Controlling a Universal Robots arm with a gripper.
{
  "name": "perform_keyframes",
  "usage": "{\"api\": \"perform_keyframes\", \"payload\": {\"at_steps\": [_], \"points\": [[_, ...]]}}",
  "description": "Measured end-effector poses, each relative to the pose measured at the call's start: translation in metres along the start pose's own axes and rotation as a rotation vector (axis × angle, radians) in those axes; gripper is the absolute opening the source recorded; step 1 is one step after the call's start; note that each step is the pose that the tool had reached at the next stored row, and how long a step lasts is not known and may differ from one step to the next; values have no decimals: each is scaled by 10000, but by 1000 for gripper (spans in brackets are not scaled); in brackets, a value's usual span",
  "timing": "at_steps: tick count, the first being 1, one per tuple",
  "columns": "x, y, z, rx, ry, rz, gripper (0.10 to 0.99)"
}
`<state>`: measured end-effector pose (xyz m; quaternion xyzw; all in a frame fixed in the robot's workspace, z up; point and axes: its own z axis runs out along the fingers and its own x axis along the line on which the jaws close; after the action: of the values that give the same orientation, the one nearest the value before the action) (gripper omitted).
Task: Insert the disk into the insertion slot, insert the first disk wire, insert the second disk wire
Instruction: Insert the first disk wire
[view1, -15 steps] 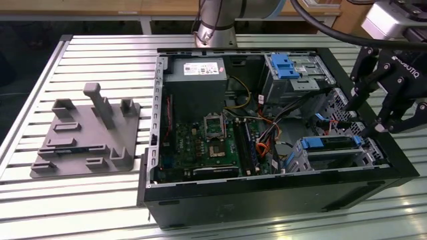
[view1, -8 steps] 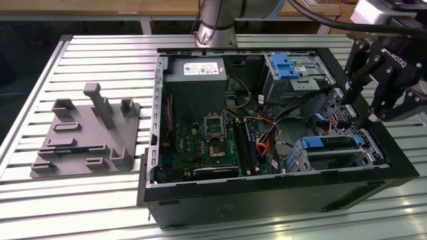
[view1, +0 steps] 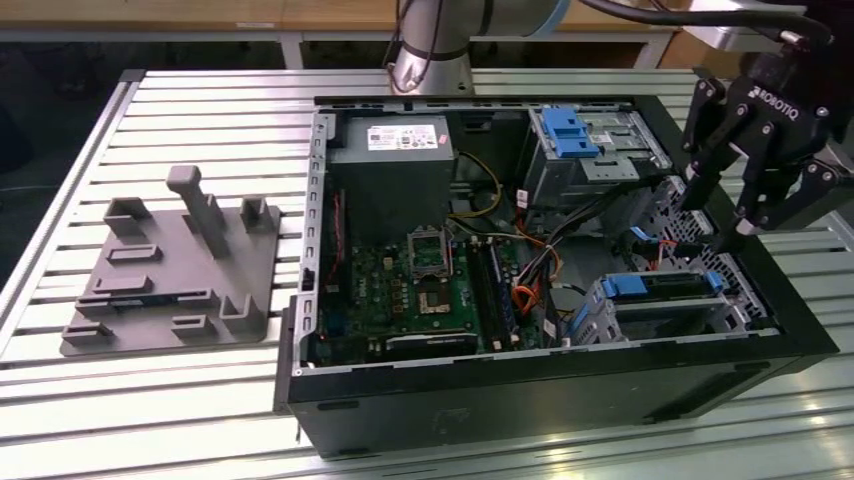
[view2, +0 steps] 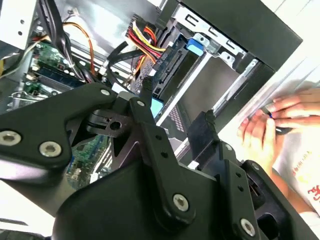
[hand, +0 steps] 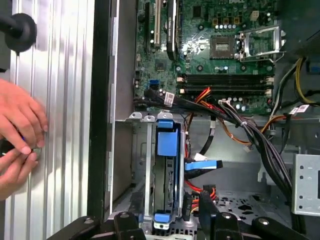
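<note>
The disk (view1: 661, 285), silver with a bright blue carrier, lies inside the insertion slot (view1: 674, 318), a perforated silver cage at the near corner of the open computer case on the exterior view's right. In the first wrist view the disk (hand: 165, 165) sits between the cage rails (hand: 148, 165), and a wire with a flat blue plug (hand: 202, 165) lies just beside it. My black gripper (view1: 721, 210) hangs open above the case's wall on the exterior view's right, just beyond the cage, holding nothing. In the second wrist view the gripper (view2: 175, 102) points toward the cage (view2: 220, 55).
A taller bay with a blue latch (view1: 574, 135) stands behind the cage, with the motherboard (view1: 427, 290) and bundled wires (hand: 260, 140) beside it. A grey fixture plate (view1: 174, 270) lies on the slatted table. A person's hands (hand: 17, 135) rest just outside the case wall.
</note>
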<state>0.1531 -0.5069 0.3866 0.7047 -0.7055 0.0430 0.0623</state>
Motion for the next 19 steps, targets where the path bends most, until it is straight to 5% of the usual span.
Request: {"api": "perform_keyframes", "payload": {"at_steps": [6, 12, 18, 19], "points": [[-24, -28, 54, -109, 6, 729, 557], [-88, -124, 108, -103, 263, 737, 557], [-132, -253, 191, -131, 334, 734, 541], [-147, -256, 207, -131, 348, 734, 478]]}}
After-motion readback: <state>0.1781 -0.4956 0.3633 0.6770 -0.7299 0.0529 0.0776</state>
